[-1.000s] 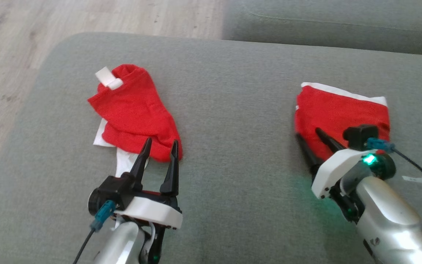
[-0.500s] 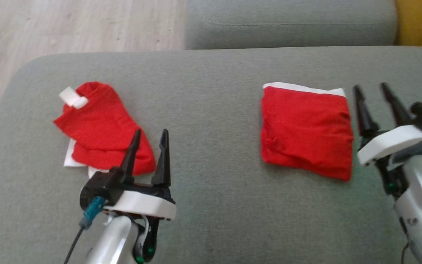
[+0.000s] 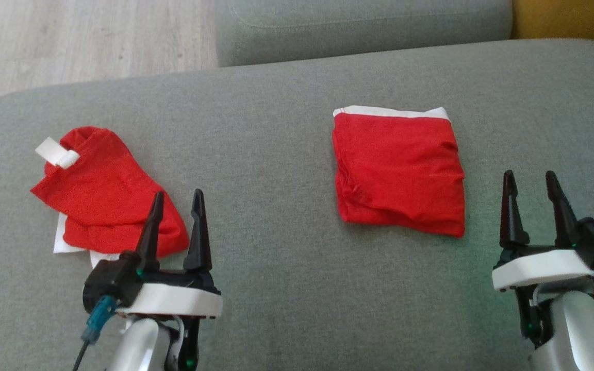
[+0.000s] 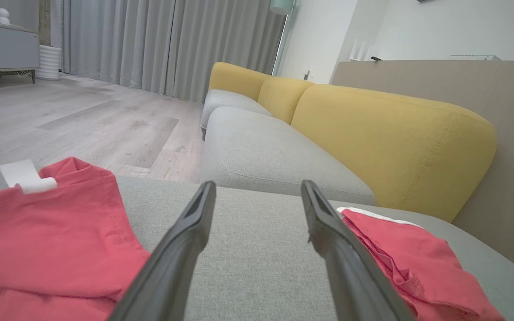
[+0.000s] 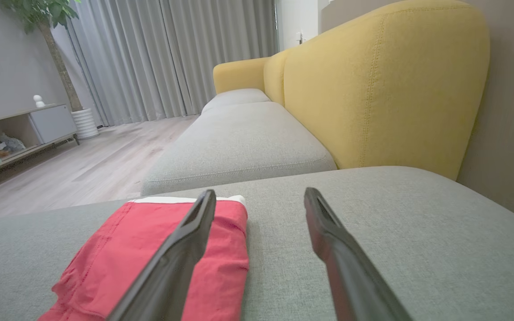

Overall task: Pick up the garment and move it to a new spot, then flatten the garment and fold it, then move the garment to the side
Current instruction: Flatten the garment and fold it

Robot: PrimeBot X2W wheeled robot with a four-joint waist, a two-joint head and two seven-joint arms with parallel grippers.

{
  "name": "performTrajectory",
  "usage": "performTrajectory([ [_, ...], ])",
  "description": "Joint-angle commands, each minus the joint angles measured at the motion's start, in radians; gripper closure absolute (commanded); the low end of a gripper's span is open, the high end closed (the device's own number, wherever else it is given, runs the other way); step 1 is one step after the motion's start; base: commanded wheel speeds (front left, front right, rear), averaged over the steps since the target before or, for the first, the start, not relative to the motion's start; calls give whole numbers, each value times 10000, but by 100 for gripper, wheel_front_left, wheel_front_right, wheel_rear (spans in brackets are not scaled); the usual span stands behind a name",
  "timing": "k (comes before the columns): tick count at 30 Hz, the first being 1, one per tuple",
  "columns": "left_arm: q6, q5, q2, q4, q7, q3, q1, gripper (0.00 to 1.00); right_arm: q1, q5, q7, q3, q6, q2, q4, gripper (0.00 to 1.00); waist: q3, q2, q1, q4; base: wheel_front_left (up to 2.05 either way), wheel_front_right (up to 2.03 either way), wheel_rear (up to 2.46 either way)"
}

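Observation:
A red garment (image 3: 397,170) with a white band lies folded into a flat square on the grey cushion (image 3: 276,154), right of centre. My right gripper (image 3: 529,175) stands open just right of it and nearer to me, touching nothing. In the right wrist view the folded garment (image 5: 150,254) lies left of my right gripper (image 5: 259,192). A second red garment (image 3: 101,196) with a white tab lies crumpled at the left. My left gripper (image 3: 178,195) hovers open at its near right edge. In the left wrist view my left gripper (image 4: 258,185) is empty between the crumpled garment (image 4: 51,232) and the folded garment (image 4: 400,249).
The cushion's rounded left edge drops to a wooden floor (image 3: 70,41). Another grey seat cushion (image 3: 364,26) adjoins at the back. A yellow backrest (image 5: 382,84) rises along the right side. Bare cushion lies between the two garments.
My right gripper has opened, let go of the folded garment and drawn back to its right. The head camera has turned right, shifting the whole picture left. The left gripper stays open.

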Motion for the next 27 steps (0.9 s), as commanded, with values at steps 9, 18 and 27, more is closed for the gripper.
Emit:
performTrajectory([
  [9, -392, 435, -37, -325, -64, 380, -458, 0, -462, -252, -109, 308, -7, 80, -670, 100, 460, -1, 0, 254, 0, 0, 0],
  [18, -512, 324, -45, -542, -64, 25, -1162, 0, -2570, -373, 349, 177, -7, -97, 535, 100, 1773, -1, 0, 1087, 0, 0, 0],
  [27, -528, 69, -46, -665, -64, -370, -1691, 0, -4855, -1032, 1324, -747, -7, -330, 3361, 100, 2706, -1, 0, 1859, 0, 0, 0],
])
